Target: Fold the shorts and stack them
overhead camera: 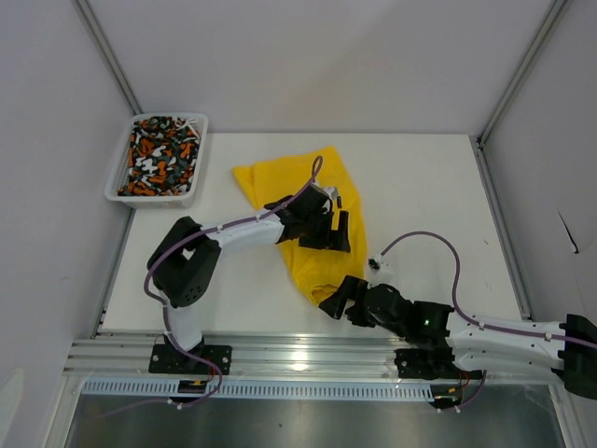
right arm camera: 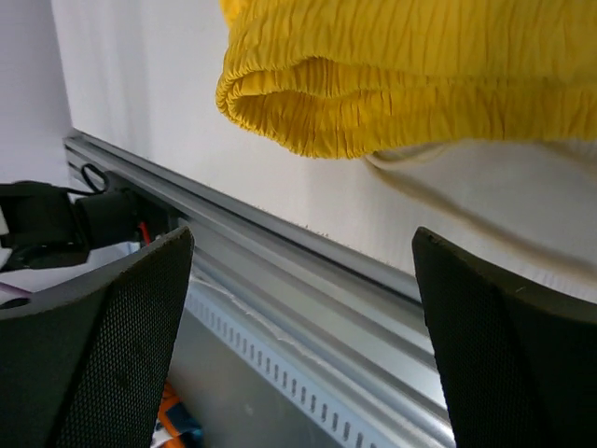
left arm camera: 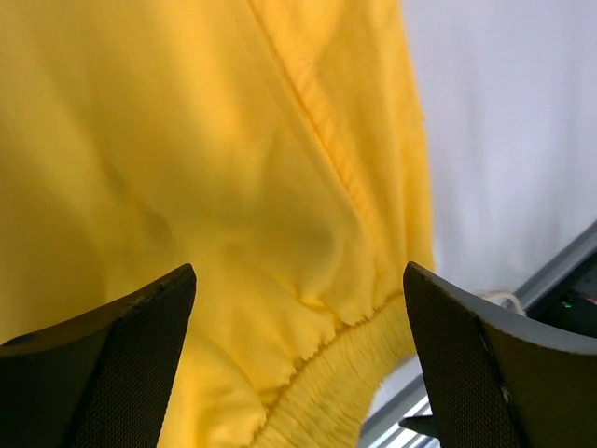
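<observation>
At table (overhead camera: 420, 187) centre lie yellow shorts (overhead camera: 280, 177), left end effector (overhead camera: 334, 233) over them and right end effector (overhead camera: 338, 301) at their 6 o'clock edge, both released; patterned shorts (overhead camera: 163, 154) fill the 10 o'clock basket (overhead camera: 121, 191).

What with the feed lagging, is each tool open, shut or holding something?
Left tool: open, holding nothing, over the yellow shorts.
Right tool: open, holding nothing, by the waistband.

Two pairs: one on the table, one in the basket
A pair of shorts (overhead camera: 280, 182) lies mid-way across the table (overhead camera: 420, 187), and another pair (overhead camera: 160, 159) fills the basket (overhead camera: 119, 179) at the far left corner. The left gripper (overhead camera: 329, 233) is over the first pair's middle. The right gripper (overhead camera: 340, 297) is at its near end, by the front rail (overhead camera: 298, 353).
</observation>
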